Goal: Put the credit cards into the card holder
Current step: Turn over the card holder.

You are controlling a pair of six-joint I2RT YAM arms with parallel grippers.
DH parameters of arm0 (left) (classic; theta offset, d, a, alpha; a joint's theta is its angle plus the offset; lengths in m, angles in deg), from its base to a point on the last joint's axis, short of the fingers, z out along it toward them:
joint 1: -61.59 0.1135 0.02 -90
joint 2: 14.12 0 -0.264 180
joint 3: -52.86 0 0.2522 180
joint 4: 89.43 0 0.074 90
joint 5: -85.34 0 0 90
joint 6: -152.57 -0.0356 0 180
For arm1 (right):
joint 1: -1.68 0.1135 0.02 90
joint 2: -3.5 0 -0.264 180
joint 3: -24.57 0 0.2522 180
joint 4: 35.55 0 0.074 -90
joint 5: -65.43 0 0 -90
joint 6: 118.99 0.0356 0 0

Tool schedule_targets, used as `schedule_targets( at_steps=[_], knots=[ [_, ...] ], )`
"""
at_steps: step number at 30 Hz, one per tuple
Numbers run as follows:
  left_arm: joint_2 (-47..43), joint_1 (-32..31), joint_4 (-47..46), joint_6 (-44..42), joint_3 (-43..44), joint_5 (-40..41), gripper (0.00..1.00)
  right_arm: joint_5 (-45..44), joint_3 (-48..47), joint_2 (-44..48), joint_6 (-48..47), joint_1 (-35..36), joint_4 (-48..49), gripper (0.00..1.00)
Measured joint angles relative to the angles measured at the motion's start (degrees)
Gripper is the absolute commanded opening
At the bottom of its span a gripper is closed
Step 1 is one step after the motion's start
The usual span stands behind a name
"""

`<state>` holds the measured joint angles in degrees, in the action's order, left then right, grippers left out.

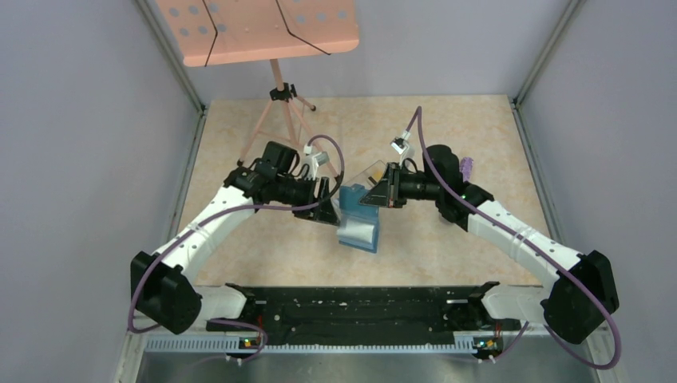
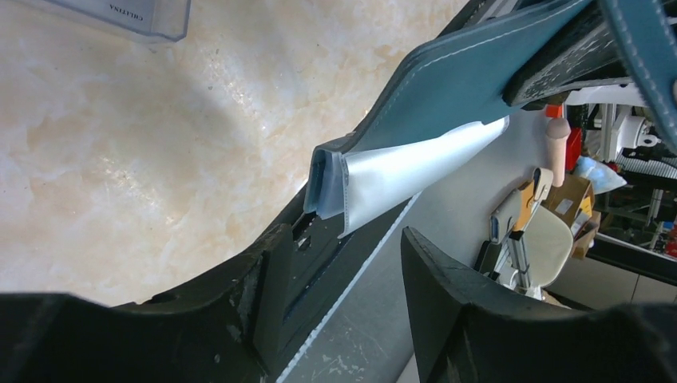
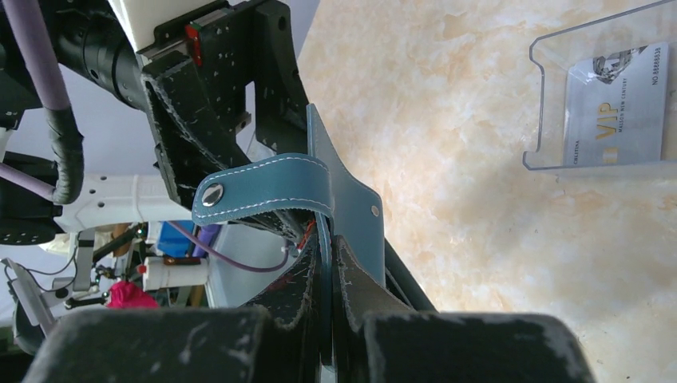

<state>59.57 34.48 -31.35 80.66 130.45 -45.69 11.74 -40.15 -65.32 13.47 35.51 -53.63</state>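
The card holder (image 1: 358, 217), a teal folding wallet, hangs open above the table between my two grippers. My right gripper (image 3: 331, 249) is shut on its teal edge, just below the closing tab (image 3: 263, 187) with its snap. My left gripper (image 2: 343, 275) stands open close below the wallet's pale blue inner flap (image 2: 415, 163), with nothing between its fingers. One pale grey credit card (image 3: 616, 112) printed VIP lies inside a clear plastic box (image 3: 551, 120) on the table. In the top view, the left gripper (image 1: 329, 209) and right gripper (image 1: 374, 195) face each other across the wallet.
The clear box (image 1: 372, 170) sits on the marble-patterned table just behind the wallet; its corner (image 2: 128, 16) shows in the left wrist view. A pink tripod (image 1: 279, 100) carrying a perforated pink board (image 1: 255, 28) stands at the back left. Grey walls enclose the table.
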Motion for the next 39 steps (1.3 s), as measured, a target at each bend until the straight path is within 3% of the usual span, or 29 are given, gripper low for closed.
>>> schedule_targets(
  at_steps=[5, 10, 17, 24, 28, 39],
  knots=[
    [0.22, -0.66, -0.90, 0.28, -1.60, -0.66, 0.46, 0.00, 0.00, -0.09, -0.02, 0.00, 0.00, 0.00],
    [0.37, -1.70, -1.84, 1.09, -2.56, -1.55, 0.49, -0.02, 0.00, -0.26, -0.26, 0.00, -0.11, 0.00],
    [0.96, -3.76, -3.10, 1.27, -3.50, -1.60, 0.45, -0.02, 0.00, -0.26, -0.31, 0.00, -0.22, 0.00],
    [1.53, -4.94, -4.44, 1.92, -3.67, -2.19, 0.28, -0.02, 0.00, -0.26, -0.33, 0.00, -0.50, 0.00],
    [1.46, -4.96, -5.86, 2.86, -3.67, -3.08, 0.32, -0.04, 0.00, -0.26, -0.44, 0.00, -1.05, 0.00],
    [-3.30, -4.96, -13.20, 6.80, -3.93, -3.54, 0.70, 0.02, 0.04, -0.26, -0.44, 0.00, -1.22, 0.00]
  ],
)
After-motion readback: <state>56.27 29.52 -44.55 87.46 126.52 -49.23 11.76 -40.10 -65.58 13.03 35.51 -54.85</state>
